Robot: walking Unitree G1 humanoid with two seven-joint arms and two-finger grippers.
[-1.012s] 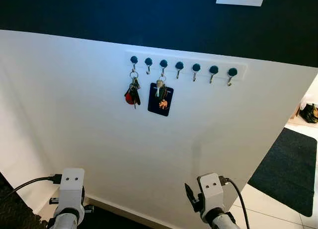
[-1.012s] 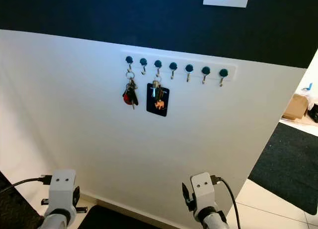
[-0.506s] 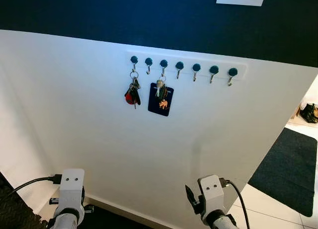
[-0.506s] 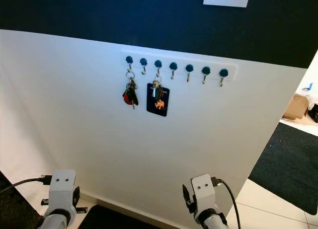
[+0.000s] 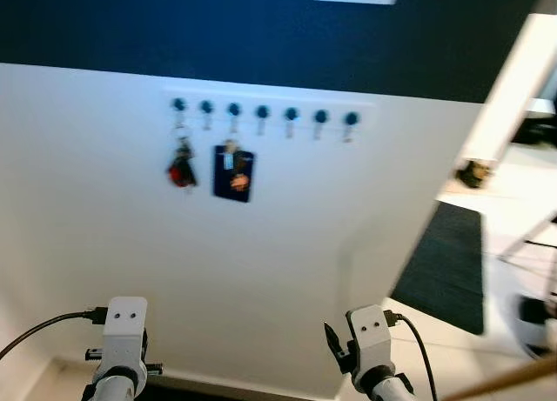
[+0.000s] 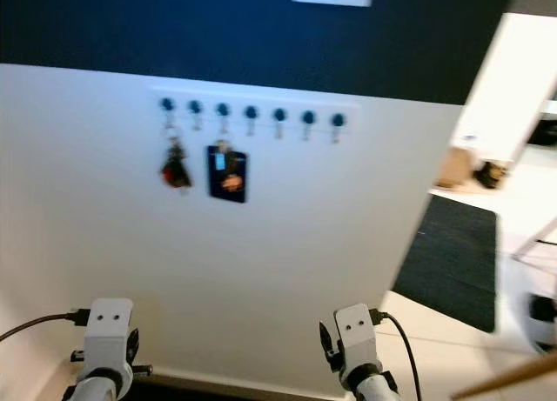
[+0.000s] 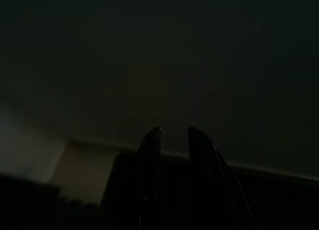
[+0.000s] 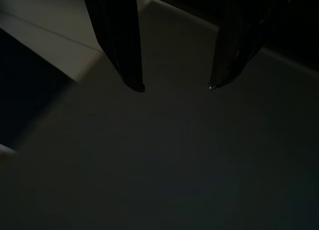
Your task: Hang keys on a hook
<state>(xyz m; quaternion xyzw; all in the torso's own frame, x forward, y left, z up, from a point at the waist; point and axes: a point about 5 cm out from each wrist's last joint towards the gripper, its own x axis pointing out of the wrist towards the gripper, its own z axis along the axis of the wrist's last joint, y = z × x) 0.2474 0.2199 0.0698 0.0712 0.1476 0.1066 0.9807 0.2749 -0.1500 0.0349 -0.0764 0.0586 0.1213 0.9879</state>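
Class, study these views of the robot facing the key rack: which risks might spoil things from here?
1. The head views are blurred, so the hook rack may be misjudged if an arm reaches now.
2. Two key bunches already hang there: the red-tagged keys and the keys with the dark blue card. A careless reach might knock them off.
3. The right end effector is open, with nothing between its fingers, so a hanging motion would likely achieve nothing.

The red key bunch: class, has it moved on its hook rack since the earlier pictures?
No. The red key bunch hangs from the same end hook of the hook rack; the camera turned.
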